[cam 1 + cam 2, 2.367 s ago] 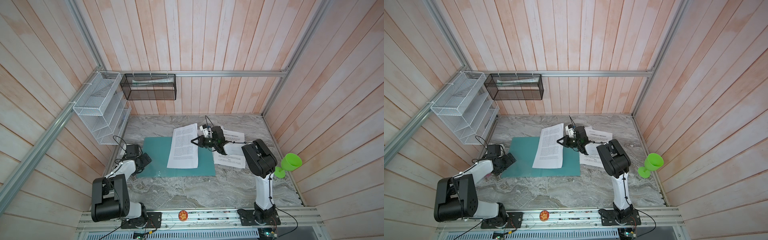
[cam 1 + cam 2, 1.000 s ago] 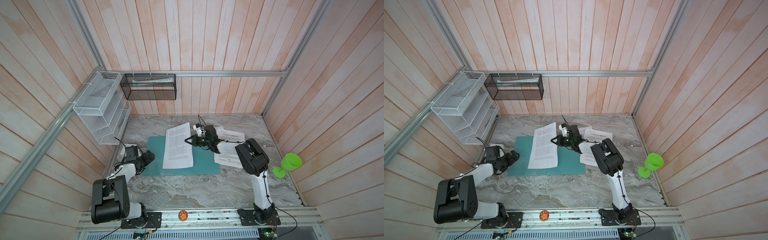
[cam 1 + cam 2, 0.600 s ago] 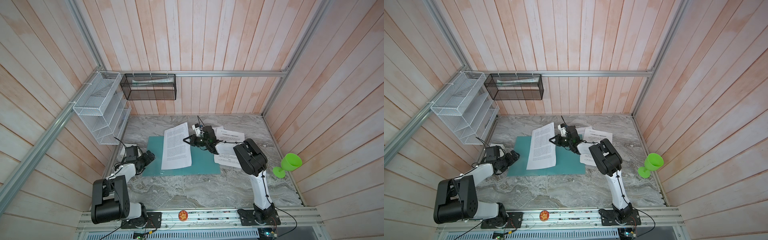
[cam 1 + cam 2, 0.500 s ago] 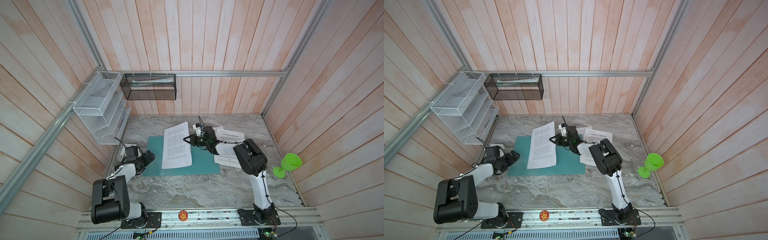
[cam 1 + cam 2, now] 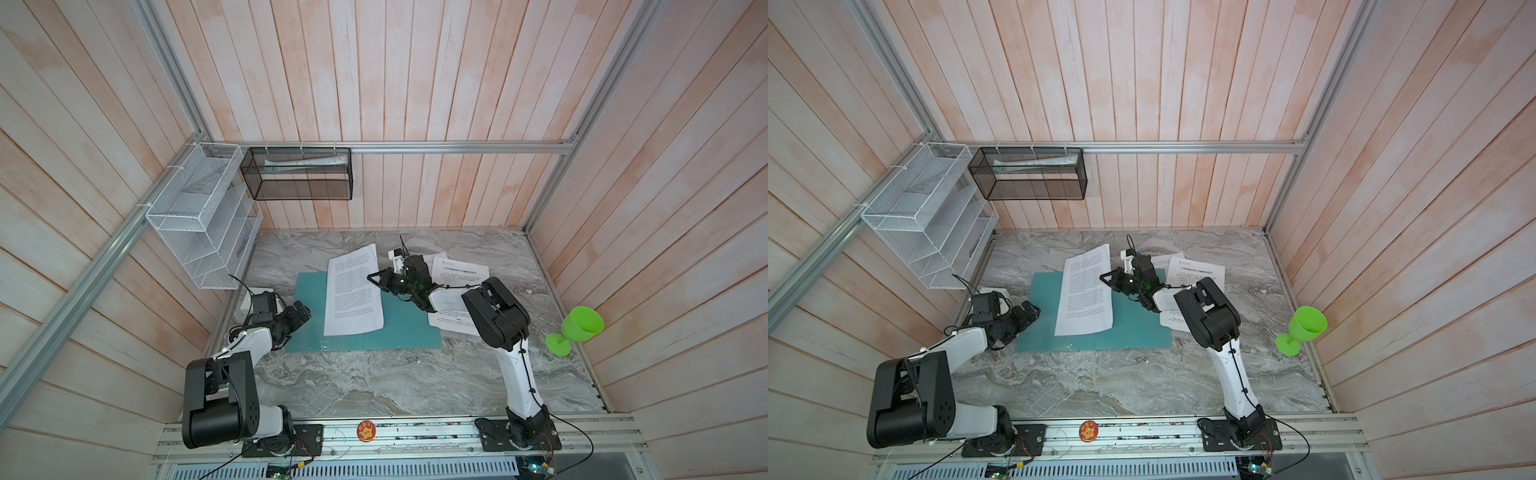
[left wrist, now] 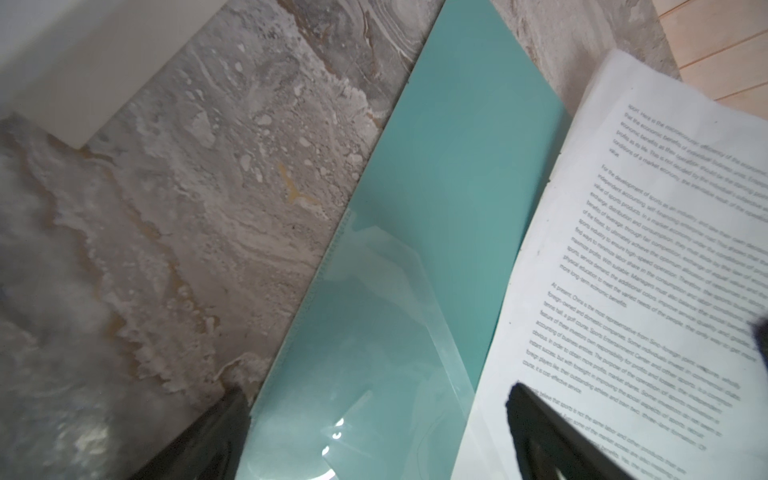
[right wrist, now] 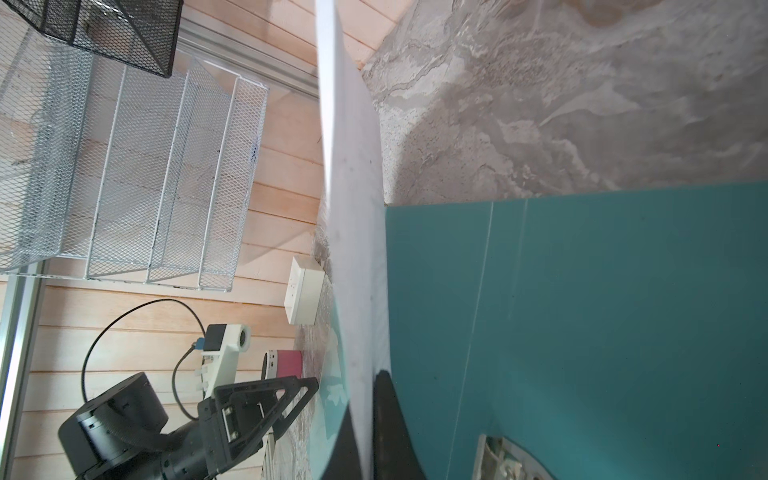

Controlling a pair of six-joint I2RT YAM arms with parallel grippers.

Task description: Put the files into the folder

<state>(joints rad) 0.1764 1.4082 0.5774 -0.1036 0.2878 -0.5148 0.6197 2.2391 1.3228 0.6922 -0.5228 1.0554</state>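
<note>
The teal folder (image 5: 399, 332) (image 5: 1133, 328) lies flat on the marble table. My right gripper (image 5: 372, 279) (image 5: 1104, 277) is shut on the right edge of a white printed sheet (image 5: 351, 295) (image 5: 1086, 295), one of the files, and holds it over the folder's left half. The right wrist view shows this sheet (image 7: 353, 208) edge-on between the fingers (image 7: 386, 415), above the folder (image 7: 582, 311). My left gripper (image 5: 305, 311) (image 6: 374, 415) stands open over the folder's left edge (image 6: 436, 208), holding nothing. Two more files (image 5: 459, 270) lie on the right, partly under my right arm.
A white wire-mesh rack (image 5: 199, 232) and a black mesh basket (image 5: 297, 174) hang on the back-left walls. A green goblet (image 5: 577, 328) stands at the right wall. A small white box (image 5: 257, 291) sits by the left wall behind my left gripper.
My right gripper has moved the sheet slightly leftwards over the folder. The left gripper edged towards the folder's edge earlier and has stayed open and still since.
</note>
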